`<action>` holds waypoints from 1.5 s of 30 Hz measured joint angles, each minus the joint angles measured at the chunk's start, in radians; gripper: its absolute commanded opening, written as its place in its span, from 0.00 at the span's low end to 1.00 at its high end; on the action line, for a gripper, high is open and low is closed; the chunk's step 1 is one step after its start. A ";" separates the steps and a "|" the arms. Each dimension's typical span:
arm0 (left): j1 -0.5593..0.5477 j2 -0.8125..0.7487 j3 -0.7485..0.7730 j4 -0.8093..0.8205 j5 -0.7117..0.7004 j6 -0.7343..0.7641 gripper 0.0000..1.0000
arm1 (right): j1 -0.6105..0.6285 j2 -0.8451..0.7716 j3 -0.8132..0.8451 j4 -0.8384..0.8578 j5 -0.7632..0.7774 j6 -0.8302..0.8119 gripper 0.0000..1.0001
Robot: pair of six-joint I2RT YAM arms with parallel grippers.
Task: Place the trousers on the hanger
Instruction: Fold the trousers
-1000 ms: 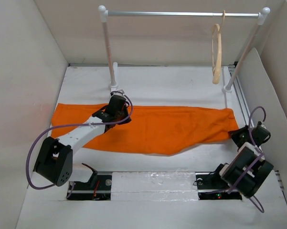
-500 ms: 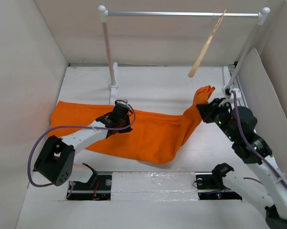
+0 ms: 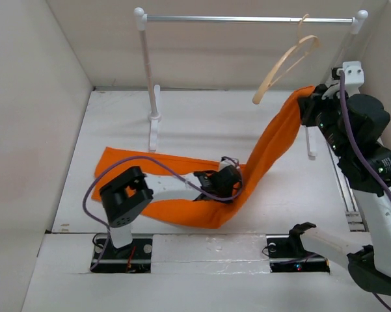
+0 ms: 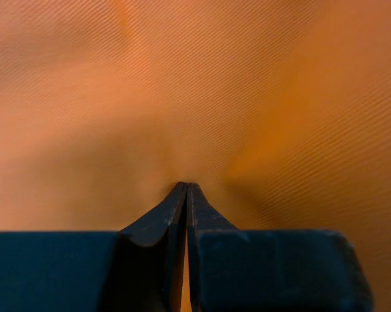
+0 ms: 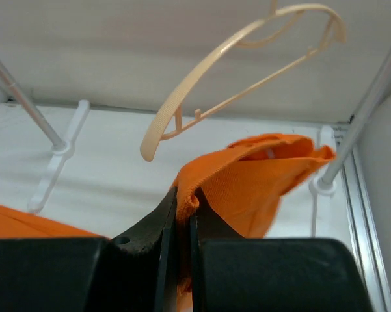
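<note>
While the right hand [image 5: 184, 198] grips the trousers [image 3: 273, 146] near the hanger [image 5: 156, 130], left hand [image 4: 187, 188] clamped on their middle.

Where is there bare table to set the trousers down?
Bare table lies at the back, between the rail's left post and the lifted trousers. Crowded: front centre under the left arm, right corner by the hanger.

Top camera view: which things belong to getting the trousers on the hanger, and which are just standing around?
Part of the job: trousers; hanger; left gripper, pinching the trousers down on the table; right gripper, holding one end up near the hanger.
Just standing around: rail with white posts, which the hanger hangs from; side wall.
</note>
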 measured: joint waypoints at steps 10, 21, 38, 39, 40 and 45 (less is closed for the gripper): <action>-0.016 0.360 0.485 -0.037 -0.054 -0.025 0.00 | -0.010 -0.008 -0.078 0.056 -0.216 -0.086 0.00; 0.479 -0.541 -0.019 -0.142 -0.208 -0.012 0.00 | 0.306 0.142 -0.217 0.212 -0.283 -0.074 0.00; 0.966 -0.759 0.341 -0.293 -0.354 0.176 0.49 | 0.791 1.140 0.248 0.457 -0.500 -0.011 0.77; 0.966 -0.762 0.330 -0.290 -0.354 0.178 0.49 | 0.790 1.110 0.186 0.460 -0.508 -0.014 0.75; 0.966 -0.772 0.301 -0.282 -0.348 0.177 0.49 | 0.782 1.064 0.115 0.460 -0.517 -0.016 0.74; 0.963 -0.792 0.051 -0.251 -0.190 0.165 0.50 | 0.625 0.682 -0.283 0.494 -0.518 -0.005 0.13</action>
